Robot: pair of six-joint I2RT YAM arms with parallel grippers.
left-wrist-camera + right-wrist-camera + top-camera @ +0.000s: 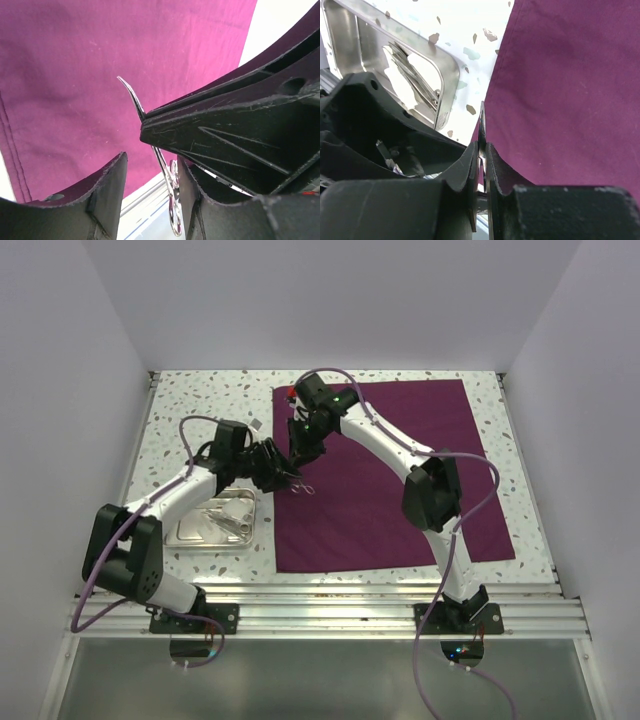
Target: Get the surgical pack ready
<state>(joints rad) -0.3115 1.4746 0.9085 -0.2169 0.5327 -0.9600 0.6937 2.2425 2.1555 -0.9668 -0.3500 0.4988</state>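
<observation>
The big dark-purple square cloth [400, 480] is lying flat on the bench [200, 400], so that part looks done. The right hand [482, 147] is pinching the thin silver scissors [174, 192] above the cloth's left edge, and the left hand [150, 165] is waiting with fingers spread around their rings. The small shiny steel tray [190, 537] is sitting beside the cloth with instruments and gauze already in it, so packing looks well under way.

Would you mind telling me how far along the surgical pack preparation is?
Done: the purple cloth lies spread flat. In hand: the right gripper pinches the scissors at the cloth's edge, with the left gripper open around their handles. Other instruments already lie in the steel tray.
</observation>
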